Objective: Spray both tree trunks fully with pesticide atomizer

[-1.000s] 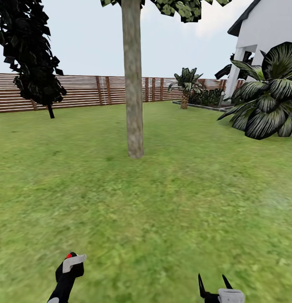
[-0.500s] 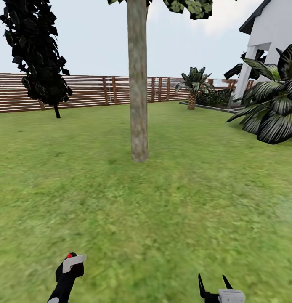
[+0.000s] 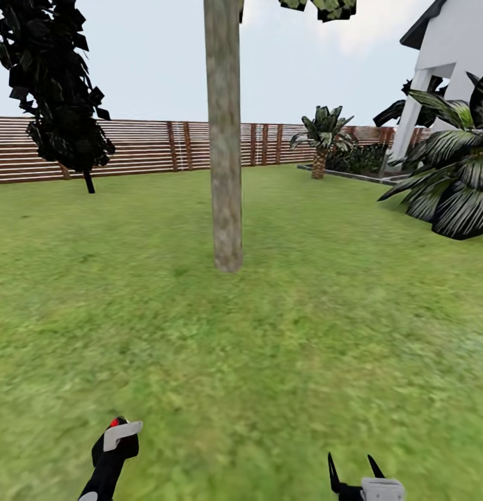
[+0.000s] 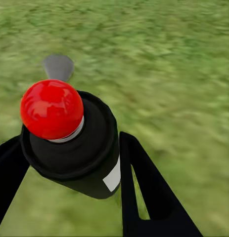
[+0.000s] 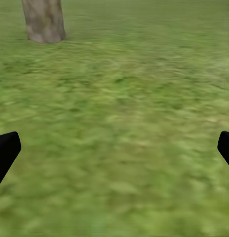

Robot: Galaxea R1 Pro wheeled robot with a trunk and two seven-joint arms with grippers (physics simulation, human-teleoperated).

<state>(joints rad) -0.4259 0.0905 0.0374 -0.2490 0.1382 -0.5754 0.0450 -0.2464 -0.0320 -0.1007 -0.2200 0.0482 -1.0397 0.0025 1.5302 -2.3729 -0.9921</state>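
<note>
Left gripper (image 4: 69,197) is clamped on the atomizer (image 4: 74,148), a black body with a round red cap (image 4: 51,108) and a small white label, one black finger (image 4: 149,197) on either side of it; in the head view the same gripper (image 3: 115,442) sits low at about 7 o'clock with a speck of red showing above its grey housing. Right gripper (image 3: 353,473) sits low at about 5 o'clock, its two dark fingertips (image 3: 332,473) spread well apart with nothing between them; in its wrist view the tips (image 5: 5,150) stand at opposite edges over bare lawn (image 5: 124,123). Straight ahead at 12 o'clock, well apart from both grippers, a tan-grey trunk (image 3: 224,139) rises upright from the lawn (image 3: 269,348), its foot also visible from the right wrist (image 5: 43,20). A few leaves (image 3: 325,8) hang near the top. At 11 o'clock a dark narrow tree (image 3: 57,83) stands in front of the slatted fence (image 3: 151,146). A short palm (image 3: 321,139) stands at 1 o'clock near the fence, and at 2 o'clock a large dark-leaved bush (image 3: 457,174) spreads before a white house (image 3: 457,42).
</note>
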